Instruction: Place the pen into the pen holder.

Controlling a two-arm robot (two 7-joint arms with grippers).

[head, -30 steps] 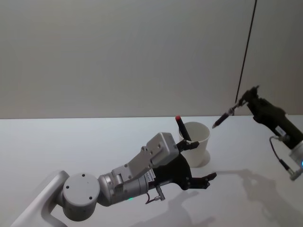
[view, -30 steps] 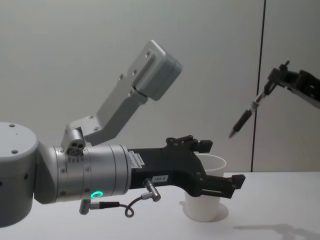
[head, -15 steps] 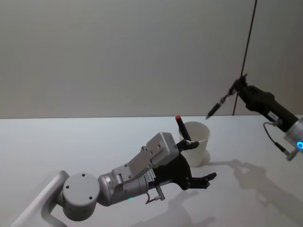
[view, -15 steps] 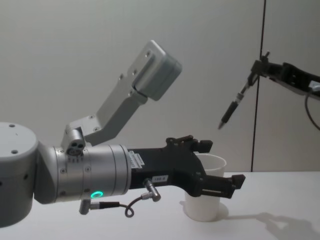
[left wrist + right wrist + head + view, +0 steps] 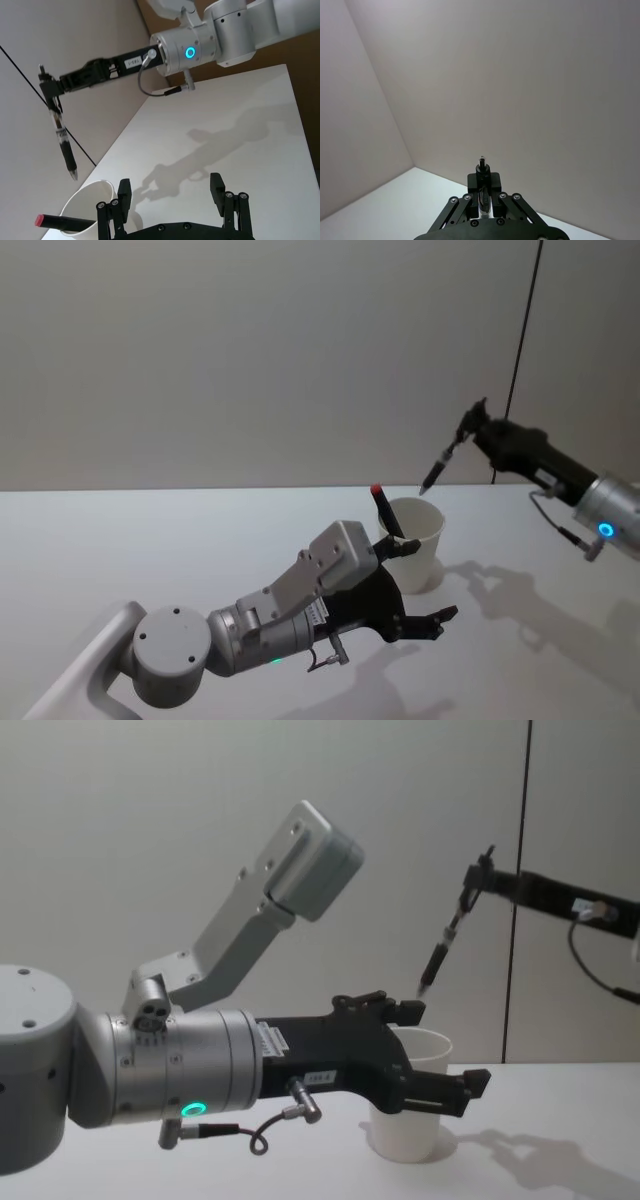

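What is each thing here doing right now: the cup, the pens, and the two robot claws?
pen holder: upright on the table, open top.
red-capped pen: standing tilted inside the pen holder.
pen: held in the air, tip down, above the pen holder.
right gripper: shut on the pen's top end.
left gripper: open, holding nothing, beside the pen holder.

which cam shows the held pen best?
Left wrist view: the whole pen hangs tip-down from the right gripper, above the pen holder. Head and chest views show it small and thin. The right wrist view shows just its top end.
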